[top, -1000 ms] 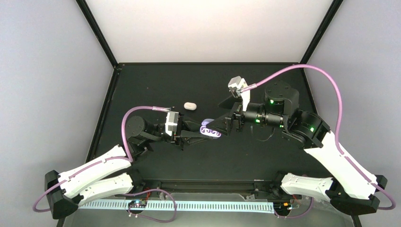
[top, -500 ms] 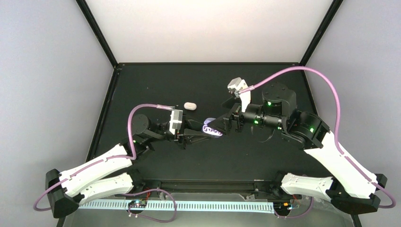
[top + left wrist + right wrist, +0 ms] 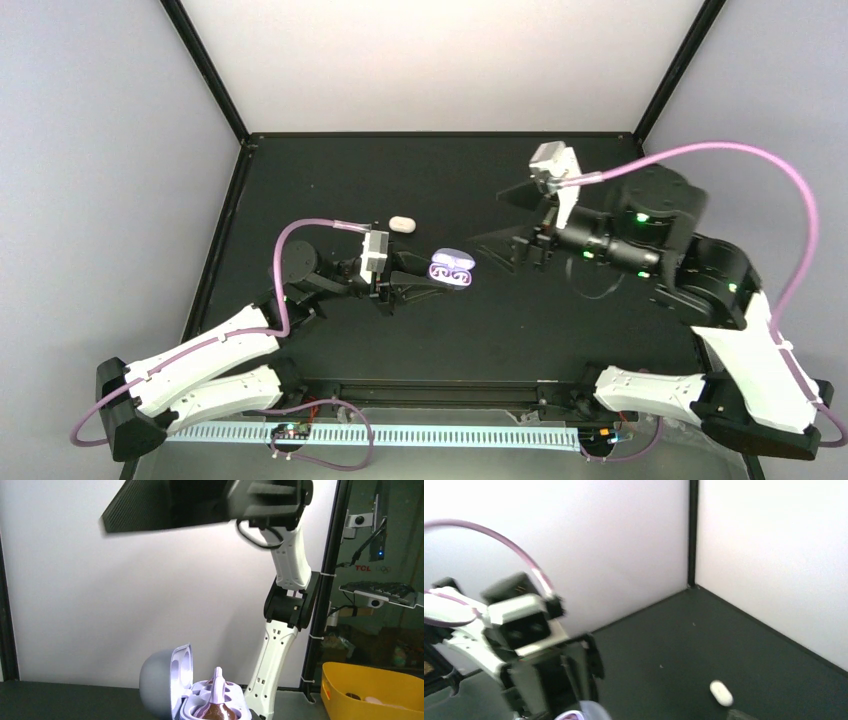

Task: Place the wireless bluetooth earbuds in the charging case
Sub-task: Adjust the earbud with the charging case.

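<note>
Black table (image 3: pixel 300 180), white walls. My left gripper (image 3: pixel 430 276) clamps the open charging case (image 3: pixel 451 270), lavender wells facing up. One earbud (image 3: pixel 401 222) lies loose behind the case, slightly left. Right of the case, my right gripper (image 3: pixel 490 218) hangs spread wide, empty.

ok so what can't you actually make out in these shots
- Wells of the open grey-lavender, lavender-lined charging case: too small from the top; blurred and cut by the bottom edge in the right wrist view, though the left one shows a bud standing in the case.
- The left gripper and its hold on the case: dark on dark from above, below the frame in its wrist view.
</note>
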Tool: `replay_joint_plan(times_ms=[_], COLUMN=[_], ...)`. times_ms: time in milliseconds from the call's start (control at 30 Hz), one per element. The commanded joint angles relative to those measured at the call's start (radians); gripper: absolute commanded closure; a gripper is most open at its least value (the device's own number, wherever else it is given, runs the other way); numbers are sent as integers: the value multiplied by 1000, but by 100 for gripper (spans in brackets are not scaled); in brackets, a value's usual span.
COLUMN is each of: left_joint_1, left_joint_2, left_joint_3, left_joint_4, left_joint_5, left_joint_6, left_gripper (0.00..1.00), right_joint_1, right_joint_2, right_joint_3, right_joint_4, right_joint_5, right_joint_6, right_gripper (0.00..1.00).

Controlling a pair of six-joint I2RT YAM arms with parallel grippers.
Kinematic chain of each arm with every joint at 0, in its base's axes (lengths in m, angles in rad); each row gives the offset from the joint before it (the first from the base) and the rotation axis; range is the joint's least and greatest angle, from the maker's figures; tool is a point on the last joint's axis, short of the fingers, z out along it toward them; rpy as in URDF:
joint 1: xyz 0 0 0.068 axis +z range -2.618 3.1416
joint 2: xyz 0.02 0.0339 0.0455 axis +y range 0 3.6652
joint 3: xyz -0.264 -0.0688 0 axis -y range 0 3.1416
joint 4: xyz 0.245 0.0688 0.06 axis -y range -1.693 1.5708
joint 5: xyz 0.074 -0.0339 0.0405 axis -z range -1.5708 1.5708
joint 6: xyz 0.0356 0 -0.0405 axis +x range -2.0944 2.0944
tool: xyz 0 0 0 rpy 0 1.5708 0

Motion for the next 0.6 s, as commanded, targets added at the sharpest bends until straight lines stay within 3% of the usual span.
replay_joint_plan(times_ms=[0, 100, 167, 400, 567], left_joint_1=[-6, -6, -6, -6, -6], left_joint_2=[-10, -7, -5, -2, 1], left_joint_3=[40, 41, 40, 45, 47], left_joint_4=[-15, -11, -7, 0, 8], left_joint_5=[3, 3, 2, 2, 1], left_joint_6=[6, 6, 4, 2, 2], left_gripper=[98, 98, 98, 99, 98], right_joint_1=[1, 1, 2, 2, 2], right_joint_2=[17, 26, 40, 57, 63], right_joint_3=[106, 94, 86, 14, -14], right_joint_4=[-75, -64, -76, -68, -62], right_joint_5=[-124, -233, -279, -363, -365], right_joint_6=[-45, -22, -18, -15, -13], right_gripper=[20, 48, 59, 76, 82])
